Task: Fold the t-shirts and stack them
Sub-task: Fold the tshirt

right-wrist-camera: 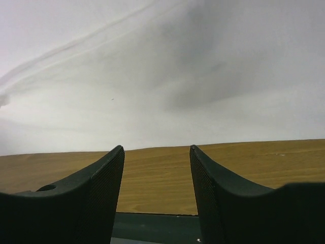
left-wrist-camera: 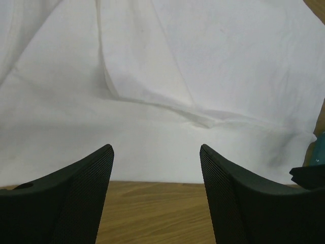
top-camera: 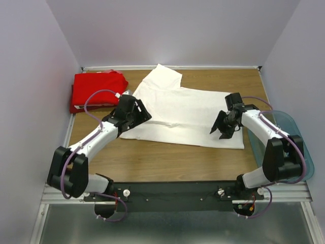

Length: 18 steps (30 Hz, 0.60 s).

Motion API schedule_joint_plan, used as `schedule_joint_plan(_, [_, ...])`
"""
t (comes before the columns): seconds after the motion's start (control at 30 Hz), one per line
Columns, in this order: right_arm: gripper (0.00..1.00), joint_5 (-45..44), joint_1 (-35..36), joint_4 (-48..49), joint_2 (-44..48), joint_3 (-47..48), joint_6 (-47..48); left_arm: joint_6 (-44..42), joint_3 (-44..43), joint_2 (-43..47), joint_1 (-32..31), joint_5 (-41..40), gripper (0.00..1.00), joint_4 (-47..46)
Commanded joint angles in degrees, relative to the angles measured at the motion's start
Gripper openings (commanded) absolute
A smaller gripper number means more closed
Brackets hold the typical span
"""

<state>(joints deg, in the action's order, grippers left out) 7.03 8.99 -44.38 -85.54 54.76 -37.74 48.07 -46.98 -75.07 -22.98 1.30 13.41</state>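
Pale lavender walls enclose a wooden desk (top-camera: 167, 162) on three sides, and both arm bases sit on a black rail at the bottom of the frame.

1. White t-shirt (top-camera: 188, 109): lies spread flat across the centre of the desk, plain side up. One sleeve points toward the upper centre of the frame. Soft creases run across the cloth in the left wrist view.
2. Red t-shirt (top-camera: 96, 90): lies folded into a compact block in the upper left corner of the desk, near the left edge of the white t-shirt. Whether the two garments touch cannot be told.
3. Blue plastic tub (top-camera: 299, 147): stands at the right edge of the frame, partly hidden behind the right arm.
4. Left pincer (top-camera: 139, 114): positioned at the left edge of the white t-shirt, centre left of the frame. In the left wrist view its fingers (left-wrist-camera: 86, 178) stand wide apart with nothing between them; bare wood lies below them and white cloth ahead.
5. Right pincer (top-camera: 221, 131): positioned over the right-hand part of the white t-shirt, close to its lower edge. In the right wrist view its fingers (right-wrist-camera: 96, 178) stand apart and grip nothing; bare wood shows in the gap and white cloth fills the upper frame.
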Motion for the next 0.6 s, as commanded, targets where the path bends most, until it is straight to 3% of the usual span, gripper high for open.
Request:
schedule_joint_plan(0.0, [0.62, 0.97, -0.12, -2.11, 1.87, 2.81, 0.21, -3.16, -4.6, -7.89, -0.13, -3.93, 0.75, 2.5])
schedule_joint_plan(0.17, [0.62, 1.06, -0.21, -2.55, 2.48, 3.16, 0.29, -5.27, -9.26, -13.52, -0.13, -6.83, 0.65, 4.34])
schedule_joint_plan(0.47, [0.62, 0.8, -0.12, -2.73, 3.62, 2.01, -0.06, -5.62, -11.99, -18.97, -0.13, -4.73, 0.63, 3.12])
schedule_joint_plan(0.57, [0.62, 0.8, -0.21, -3.08, 3.62, 2.36, -0.06, -6.24, -13.39, -21.17, -0.13, -4.55, 0.58, 3.11])
